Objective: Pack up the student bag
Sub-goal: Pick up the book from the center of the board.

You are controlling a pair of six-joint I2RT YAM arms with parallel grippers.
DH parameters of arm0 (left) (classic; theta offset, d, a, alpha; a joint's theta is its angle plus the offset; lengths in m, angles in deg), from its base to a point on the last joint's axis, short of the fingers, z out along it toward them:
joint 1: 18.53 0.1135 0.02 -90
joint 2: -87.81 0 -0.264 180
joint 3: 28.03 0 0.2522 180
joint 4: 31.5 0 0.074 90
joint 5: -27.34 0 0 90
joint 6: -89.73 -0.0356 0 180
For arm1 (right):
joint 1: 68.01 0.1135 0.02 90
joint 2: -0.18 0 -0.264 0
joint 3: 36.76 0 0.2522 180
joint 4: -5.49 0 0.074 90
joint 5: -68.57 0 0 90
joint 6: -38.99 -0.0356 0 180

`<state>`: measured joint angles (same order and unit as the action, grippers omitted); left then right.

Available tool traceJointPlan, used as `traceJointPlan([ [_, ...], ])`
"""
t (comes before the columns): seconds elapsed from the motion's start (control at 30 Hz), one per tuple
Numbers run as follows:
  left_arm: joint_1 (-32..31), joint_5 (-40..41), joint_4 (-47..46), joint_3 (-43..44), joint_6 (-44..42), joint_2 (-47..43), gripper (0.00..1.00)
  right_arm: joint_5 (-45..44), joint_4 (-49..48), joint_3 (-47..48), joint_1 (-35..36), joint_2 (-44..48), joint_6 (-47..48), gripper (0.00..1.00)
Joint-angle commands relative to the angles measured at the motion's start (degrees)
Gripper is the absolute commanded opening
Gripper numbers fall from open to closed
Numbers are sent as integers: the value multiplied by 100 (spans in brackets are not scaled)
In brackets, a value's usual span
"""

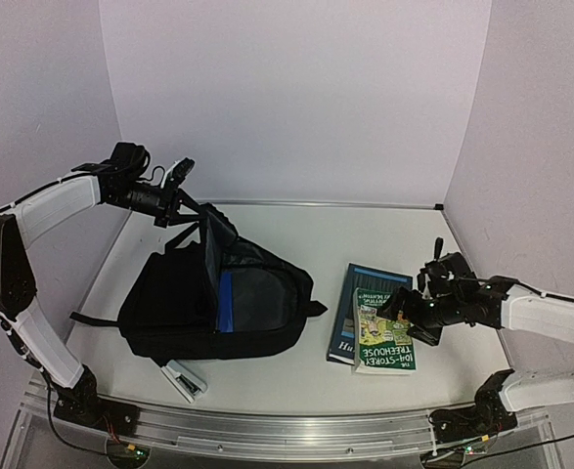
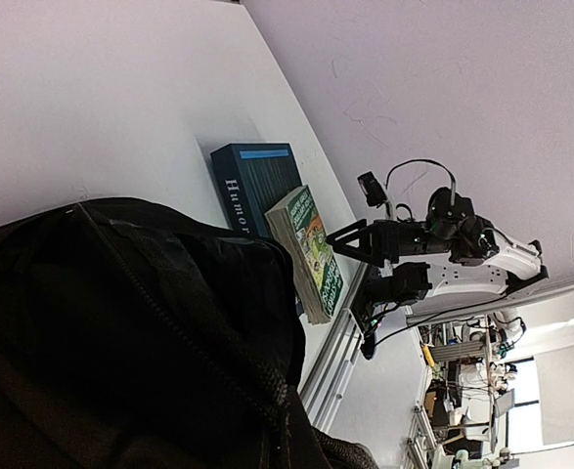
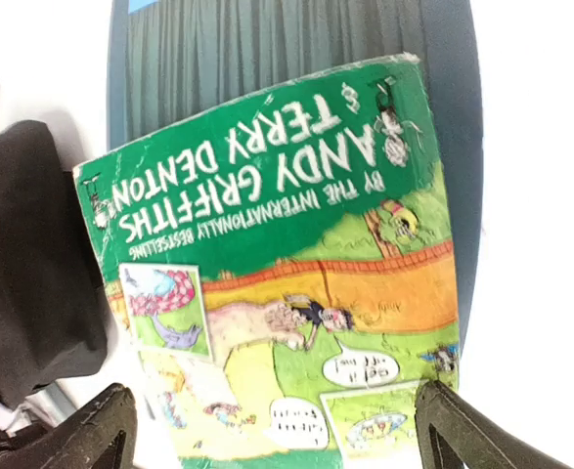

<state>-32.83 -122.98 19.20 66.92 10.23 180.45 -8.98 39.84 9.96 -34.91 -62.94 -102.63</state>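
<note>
The student bag [image 1: 218, 303], a large black backpack, lies at the left-centre of the table with its front flap pulled up and a blue book or folder showing inside. My left gripper [image 1: 182, 203] is shut on the top edge of that flap and holds it raised. In the left wrist view the bag's black fabric [image 2: 120, 342] hides the fingers. A green comic-cover paperback [image 1: 382, 332] lies on a dark blue book [image 1: 370, 288] to the right of the bag. My right gripper [image 1: 406, 315] hovers open over the paperback [image 3: 277, 274], one of its fingers [image 3: 101, 430] on each side.
A small white and dark object [image 1: 184, 381] lies in front of the bag near the table's front rail. White walls close in the table at the left, back and right. A bag strap [image 1: 96, 319] trails to the left.
</note>
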Motion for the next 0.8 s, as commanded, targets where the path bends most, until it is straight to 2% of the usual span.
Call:
traceJointPlan([
  [0.0,32,-94,-272,37,-36,-57,0,547,27,-579,-39,480,-433,98],
  [0.23,27,-121,-285,37,-22,-48,0,215,336,-957,-47,1289,-962,98],
  [0.37,29,-137,-302,28,-6,-26,0,-404,1138,-551,-42,1536,-888,98],
  [0.5,30,-176,-307,37,22,-6,0,-928,1823,-128,-42,1388,-701,98],
  [0.77,33,-183,-314,42,31,-9,0,-158,1356,-559,-40,1191,-581,98],
])
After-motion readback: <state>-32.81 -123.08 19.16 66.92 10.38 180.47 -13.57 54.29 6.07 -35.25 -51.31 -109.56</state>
